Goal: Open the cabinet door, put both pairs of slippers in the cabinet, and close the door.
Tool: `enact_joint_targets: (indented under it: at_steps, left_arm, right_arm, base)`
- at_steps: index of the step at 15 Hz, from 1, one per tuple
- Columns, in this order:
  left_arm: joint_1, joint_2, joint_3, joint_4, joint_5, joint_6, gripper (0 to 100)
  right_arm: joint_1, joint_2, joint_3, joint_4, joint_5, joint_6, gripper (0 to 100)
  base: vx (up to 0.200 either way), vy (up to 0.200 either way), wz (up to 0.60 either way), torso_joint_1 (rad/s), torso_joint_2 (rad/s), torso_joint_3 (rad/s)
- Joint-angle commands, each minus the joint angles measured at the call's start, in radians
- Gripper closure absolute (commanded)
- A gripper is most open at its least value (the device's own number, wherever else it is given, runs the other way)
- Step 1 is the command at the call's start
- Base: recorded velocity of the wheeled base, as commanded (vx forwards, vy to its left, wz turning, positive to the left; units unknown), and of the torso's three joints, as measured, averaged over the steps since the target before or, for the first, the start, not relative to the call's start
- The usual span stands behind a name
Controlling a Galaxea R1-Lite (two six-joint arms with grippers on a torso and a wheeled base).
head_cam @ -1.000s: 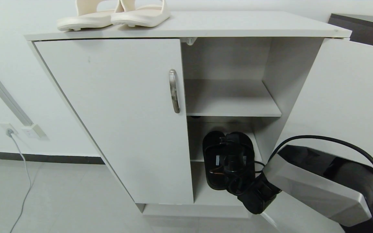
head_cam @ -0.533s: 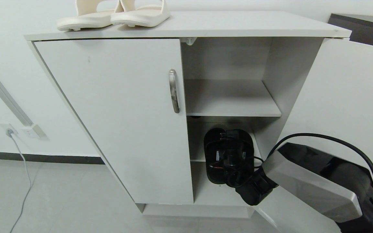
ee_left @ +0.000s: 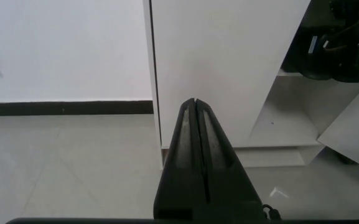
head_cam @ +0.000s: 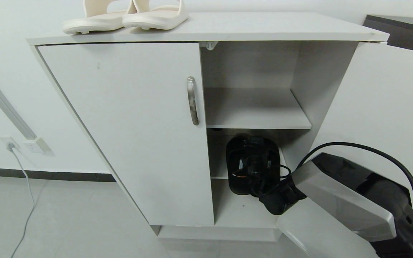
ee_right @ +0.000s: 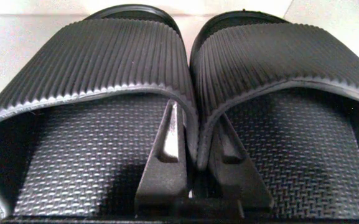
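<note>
The cabinet (head_cam: 285, 30) stands against the wall with its left door (head_cam: 127, 125) shut and its right door (head_cam: 382, 107) swung wide out to the right. This leaves the right half open from the left door's handle edge across to the right side wall.

The black slippers (head_cam: 253, 165) are side by side in the lower part of that opening, toes pointing inward. They lie under the upper shelf (head_cam: 256, 118) and across the front edge of the lower shelf (head_cam: 217, 176), with their heels past that edge. Whether the soles rest on that shelf cannot be told. They sit nearer the left door's edge, with a gap between them and the right side wall.

The right hand (ee_right: 196, 149) comes in from the lower right, between the open door and the cabinet's bottom front edge. It holds the pair by the inner rims: its fingers (ee_right: 170, 140) are narrow, one inside each slipper, pinching the two touching side walls together.

The cream slippers (head_cam: 127, 16) lie on the cabinet top at its left end, close to the front edge.

The left hand (ee_left: 195, 109) hangs low over the floor (ee_left: 67, 168), its fingers pressed together with nothing between them. It points at the bottom of the shut left door and is apart from it.
</note>
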Motion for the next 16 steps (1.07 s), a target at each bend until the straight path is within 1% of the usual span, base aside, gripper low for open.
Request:
enact_joint_targets:
  at_steps: [1,5,10,11,14,16]
  left_arm:
    - [0.000,0.001,0.000,0.000,0.000,0.000,100]
    - [0.000,0.001,0.000,0.000,0.000,0.000,100]
    - [0.000,0.001,0.000,0.000,0.000,0.000,100]
    - [0.000,0.001,0.000,0.000,0.000,0.000,100]
    - [0.000,0.001,0.000,0.000,0.000,0.000,100]
    - [0.000,0.001,0.000,0.000,0.000,0.000,100]
  right_arm:
    - [-0.009,0.020,-0.055,0.022,0.005,0.000,100]
    - [-0.023,0.054,-0.114,0.053,0.023,0.000,100]
    - [-0.027,0.061,-0.119,0.053,0.029,0.000,100]
    - [-0.027,0.061,-0.116,0.053,0.029,0.000,0]
    - [-0.024,0.049,-0.064,0.046,0.029,0.000,0]
    - [-0.017,0.002,0.024,0.010,0.029,0.003,0]
  base:
    - [0.000,0.000,0.00,0.000,0.00,0.000]
    - [0.000,0.000,0.00,0.000,0.00,0.000]
    - [0.000,0.000,0.00,0.000,0.00,0.000]
    - [0.000,0.000,0.00,0.000,0.00,0.000]
    - [0.000,0.000,0.00,0.000,0.00,0.000]
    - [0.000,0.000,0.00,0.000,0.00,0.000]
